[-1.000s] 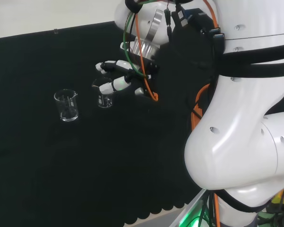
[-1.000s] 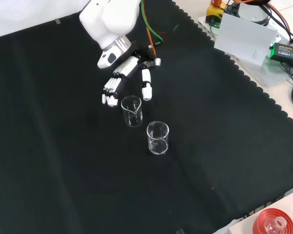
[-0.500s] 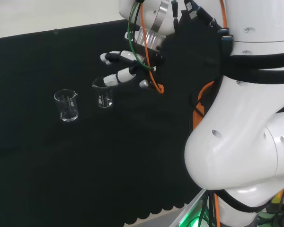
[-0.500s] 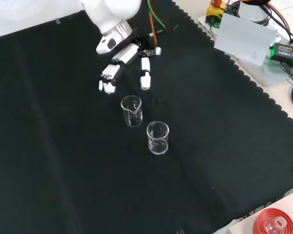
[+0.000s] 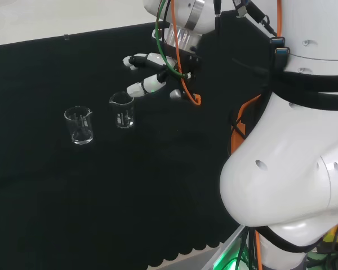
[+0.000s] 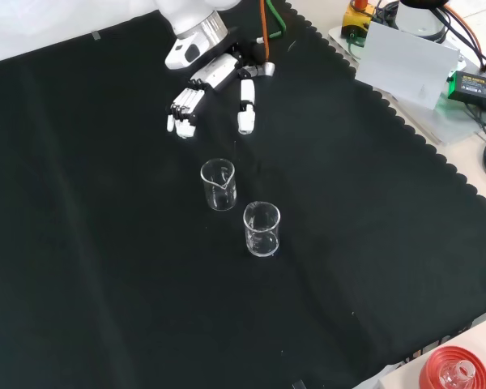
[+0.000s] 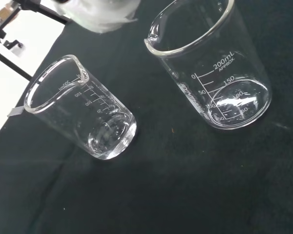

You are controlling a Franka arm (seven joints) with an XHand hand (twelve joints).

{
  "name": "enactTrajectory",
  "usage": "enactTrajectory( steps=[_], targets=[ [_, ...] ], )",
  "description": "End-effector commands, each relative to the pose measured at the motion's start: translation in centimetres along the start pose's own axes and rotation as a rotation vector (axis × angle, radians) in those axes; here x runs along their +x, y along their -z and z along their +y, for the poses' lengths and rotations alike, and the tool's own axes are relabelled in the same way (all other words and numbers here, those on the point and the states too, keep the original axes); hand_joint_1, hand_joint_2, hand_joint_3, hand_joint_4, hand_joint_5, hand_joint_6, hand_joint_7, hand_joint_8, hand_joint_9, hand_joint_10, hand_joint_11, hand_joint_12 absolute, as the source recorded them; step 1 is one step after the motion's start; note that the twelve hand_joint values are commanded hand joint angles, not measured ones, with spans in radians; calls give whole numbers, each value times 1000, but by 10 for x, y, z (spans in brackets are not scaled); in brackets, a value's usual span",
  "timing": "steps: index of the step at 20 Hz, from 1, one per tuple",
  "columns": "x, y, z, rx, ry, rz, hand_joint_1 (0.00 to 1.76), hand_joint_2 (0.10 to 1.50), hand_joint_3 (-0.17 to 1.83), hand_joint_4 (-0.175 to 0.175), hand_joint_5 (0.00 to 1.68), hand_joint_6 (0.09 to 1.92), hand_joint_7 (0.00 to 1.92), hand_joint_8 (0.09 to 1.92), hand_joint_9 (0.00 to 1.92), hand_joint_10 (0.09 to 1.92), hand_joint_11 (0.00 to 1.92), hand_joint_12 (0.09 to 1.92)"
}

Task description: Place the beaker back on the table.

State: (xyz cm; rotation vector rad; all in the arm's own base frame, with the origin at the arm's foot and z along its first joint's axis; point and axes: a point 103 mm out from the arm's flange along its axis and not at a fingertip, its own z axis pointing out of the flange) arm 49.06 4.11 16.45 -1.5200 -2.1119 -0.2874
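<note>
A: What is the hand doing?

B: It is hanging above the black cloth with its fingers straight and spread apart from the thumb, holding nothing. In the head view the hand is sitting just right of the nearer beaker, with its fingers pointing toward that glass.

A: And where is the beaker standing?

B: The near beaker is standing upright on the cloth, just beyond the fingertips in the front view, with clear cloth showing between glass and fingers. Its pouring lip is facing away from the hand in that view. In the head view the same beaker is sitting just below and left of the fingertips, not touching them.

A: Is anything else standing there?

B: A second beaker is standing farther from the fingers, just beside the first but apart from it. In the head view it is sitting well left of the fingertips.

A: What is the wrist camera giving?

B: Both glasses are showing close up, upright and empty: the near beaker with printed measuring marks, and the second beaker beside it, with a strip of cloth between them.
</note>
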Motion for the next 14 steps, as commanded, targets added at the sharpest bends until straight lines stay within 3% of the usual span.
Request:
enactTrajectory(
  steps=[1, 14],
  targets=[
    [3, 2, -6, 1, -25, -31, 849, 876, -175, -72, 212, 87, 73, 570, 26, 749, 0, 536],
    [4, 5, -9, -4, -32, -43, 850, 894, -175, -74, 217, 87, 74, 570, 27, 749, 0, 536]
  ],
)
